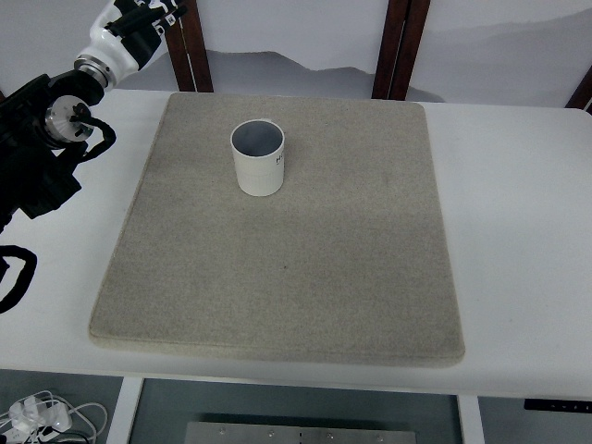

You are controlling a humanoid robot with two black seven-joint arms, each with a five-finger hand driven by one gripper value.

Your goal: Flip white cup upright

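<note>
A white cup (258, 158) stands upright on the grey felt mat (296, 268), in the mat's far left part, its open mouth facing up. My left arm comes in from the left edge and reaches to the top left corner. Its hand (139, 20) is raised beyond the table's far edge, well to the left of the cup and apart from it. The hand holds nothing and is partly cut off by the top edge. The right arm does not show.
The mat lies on a white table (518, 231). Two dark wooden posts (398, 46) stand behind the table's far edge. White cables (42, 416) lie on the floor at the bottom left.
</note>
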